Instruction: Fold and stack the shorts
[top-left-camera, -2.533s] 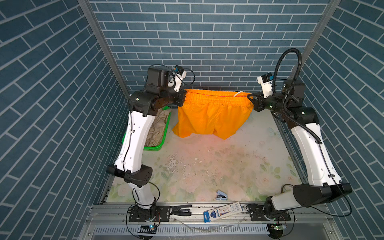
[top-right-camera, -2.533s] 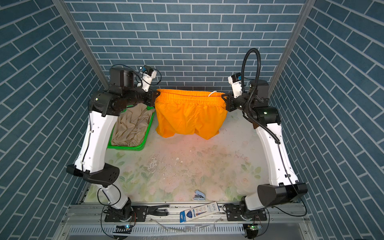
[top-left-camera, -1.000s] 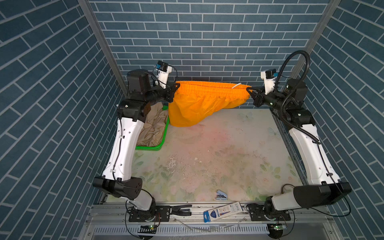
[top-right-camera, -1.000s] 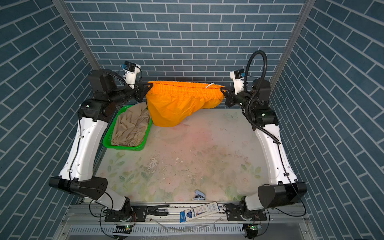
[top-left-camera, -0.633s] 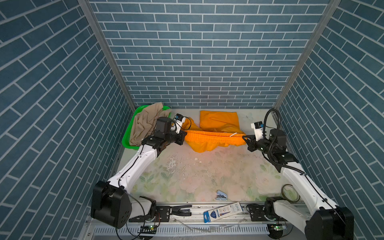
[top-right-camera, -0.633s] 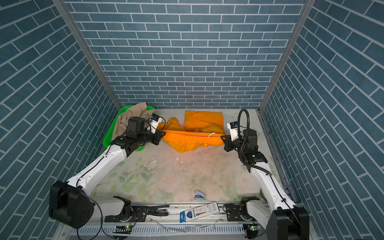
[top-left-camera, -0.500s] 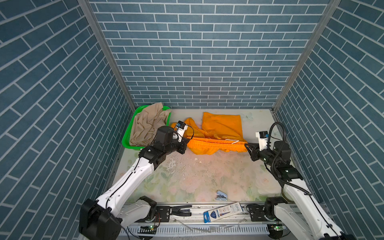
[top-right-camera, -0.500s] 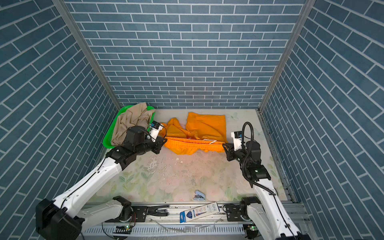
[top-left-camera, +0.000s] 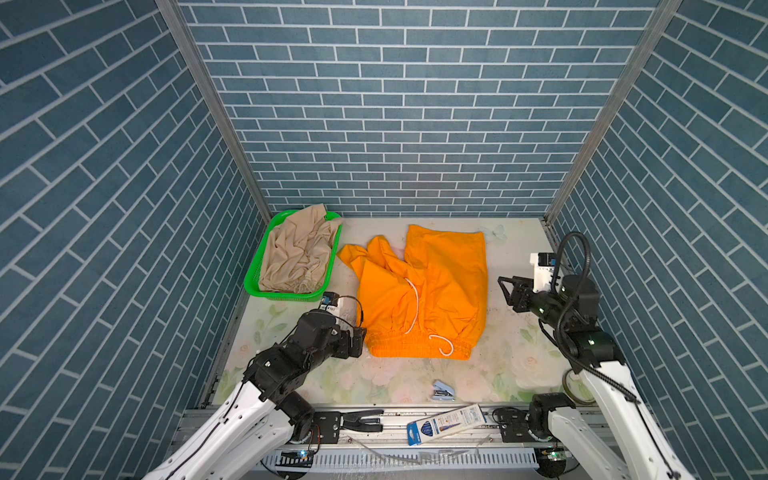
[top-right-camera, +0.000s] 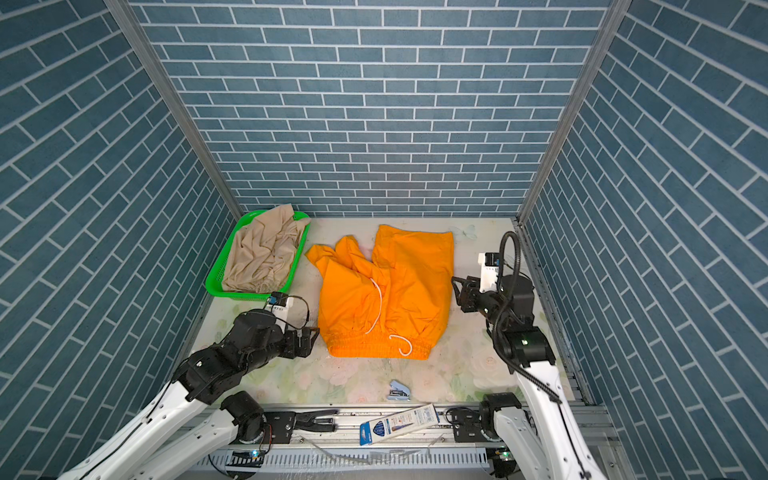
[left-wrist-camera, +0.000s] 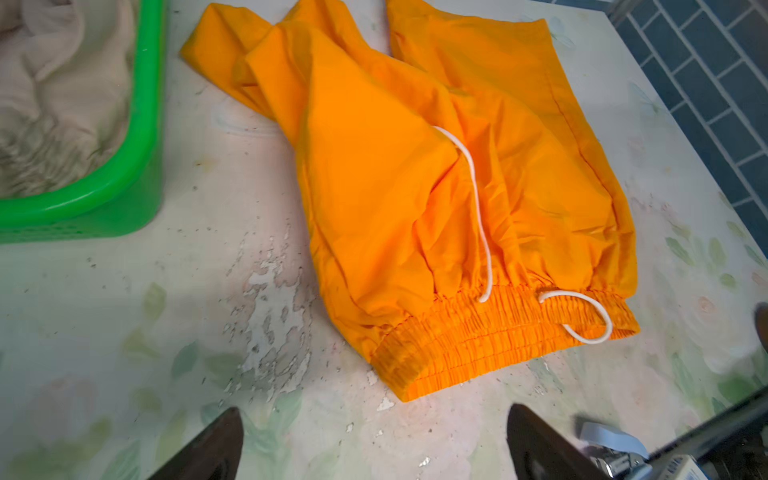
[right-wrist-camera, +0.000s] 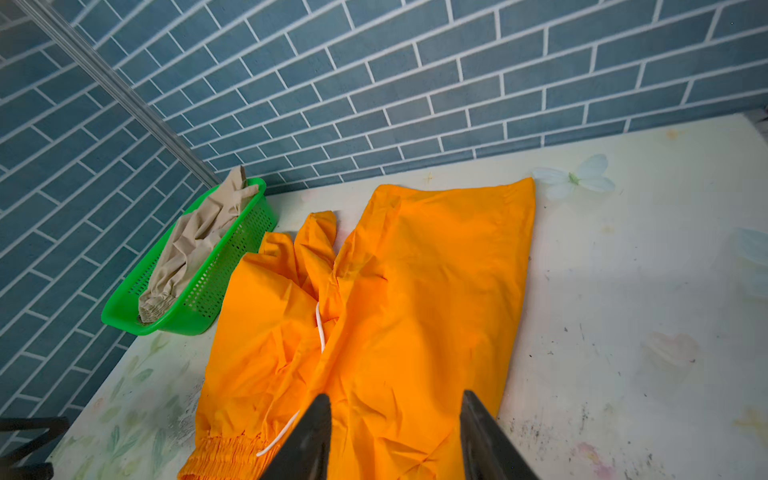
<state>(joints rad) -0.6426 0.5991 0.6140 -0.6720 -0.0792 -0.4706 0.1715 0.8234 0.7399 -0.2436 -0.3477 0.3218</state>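
The orange shorts (top-left-camera: 428, 291) (top-right-camera: 390, 291) lie flat on the table, elastic waistband and white drawstring toward the front, legs toward the back wall; the left leg is crumpled. My left gripper (top-left-camera: 359, 340) (left-wrist-camera: 374, 415) stands open just beside the waistband's left corner, with only bare table between its fingers. My right gripper (top-left-camera: 505, 291) (right-wrist-camera: 395, 397) is open, hovering at the right edge of the orange cloth (right-wrist-camera: 395, 291), holding nothing. The beige shorts (top-left-camera: 297, 253) (top-right-camera: 262, 253) lie bunched in the green basket (top-left-camera: 286, 295).
A small blue stapler (top-left-camera: 443, 390) lies near the table's front edge. A pen pack (top-left-camera: 446, 419) and black pliers (top-left-camera: 361, 417) rest on the front rail. A tape ring (top-left-camera: 575, 386) sits at the front right. Brick walls close in on three sides.
Both grippers carried the stretched orange shorts down from the back wall, laid them on the table and opened, letting go of the waistband. The right gripper moved away from the waistband.
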